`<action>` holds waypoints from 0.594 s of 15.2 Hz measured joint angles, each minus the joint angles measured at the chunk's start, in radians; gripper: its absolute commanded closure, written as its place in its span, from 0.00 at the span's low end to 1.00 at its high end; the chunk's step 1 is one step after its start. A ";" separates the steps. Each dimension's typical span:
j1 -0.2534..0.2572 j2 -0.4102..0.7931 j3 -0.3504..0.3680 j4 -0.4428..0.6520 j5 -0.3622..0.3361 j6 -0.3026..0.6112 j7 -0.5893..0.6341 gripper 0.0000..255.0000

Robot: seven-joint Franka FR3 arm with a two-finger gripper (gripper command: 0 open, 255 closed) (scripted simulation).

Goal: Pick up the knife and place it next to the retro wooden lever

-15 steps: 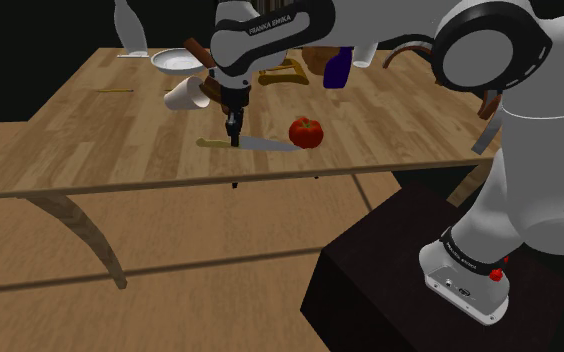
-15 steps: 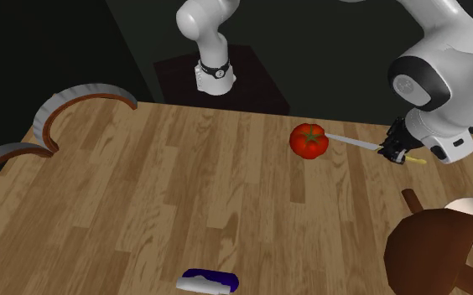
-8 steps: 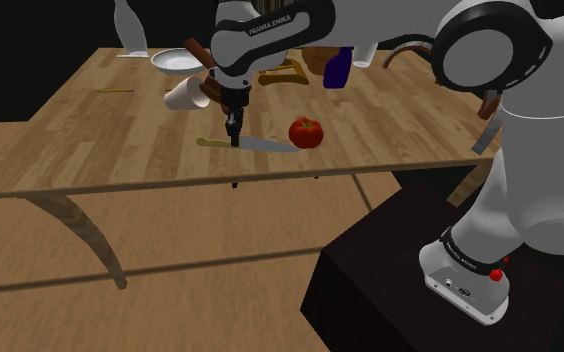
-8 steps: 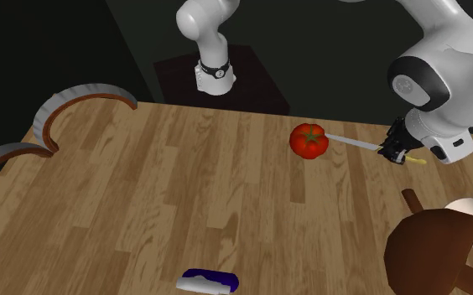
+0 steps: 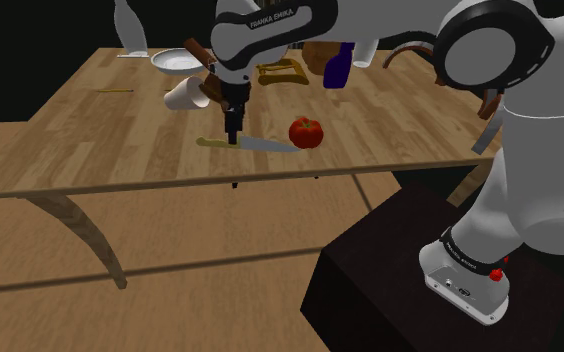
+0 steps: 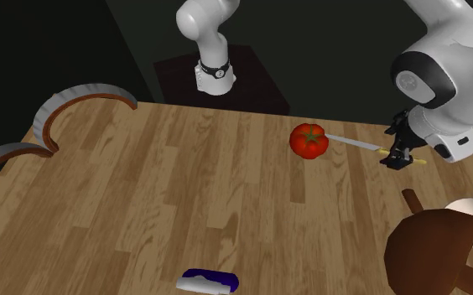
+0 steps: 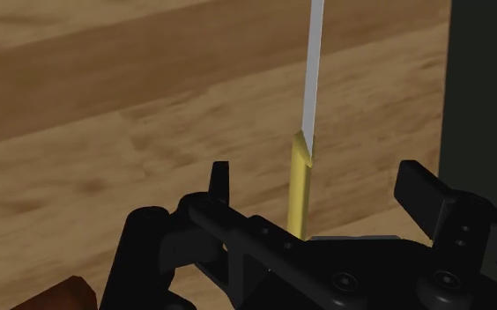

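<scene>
Second exterior view, read left to right: tomato [image 6: 308, 140] on the table [image 6: 184, 184], then the knife [image 6: 352, 142] lying flat with its blade tip at the tomato, then the gripper [image 6: 397, 158] over the handle end, then the brown lever [image 6: 428, 239] near the lower right corner. Change over the last 1 s: the hand has shifted a little and sits slightly higher over the handle than it did 0.5 s ago. The knife has not moved at all; same spot, same heading, blade still against the tomato. Wrist view: the 2 fingers [image 7: 220, 180] stand wide apart, the yellow handle runs up between them, and neither pad touches it, so nothing is held. Judgement: the pick has not succeeded yet. Either the grip was let go or the hand is re-setting for another close. Task progress is about nil, since the knife is on the wood, well apart from the lever. Next need: come down so the pads flank the handle, close, then lift clear of the tomato.
</scene>
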State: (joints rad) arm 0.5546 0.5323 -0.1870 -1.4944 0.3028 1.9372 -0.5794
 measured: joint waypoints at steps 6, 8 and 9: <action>-0.010 -0.017 -0.006 0.063 -0.009 -0.079 0.009 0.00; -0.010 -0.016 -0.006 0.064 -0.009 -0.080 0.009 0.00; -0.010 -0.016 -0.006 0.064 -0.009 -0.081 0.009 0.00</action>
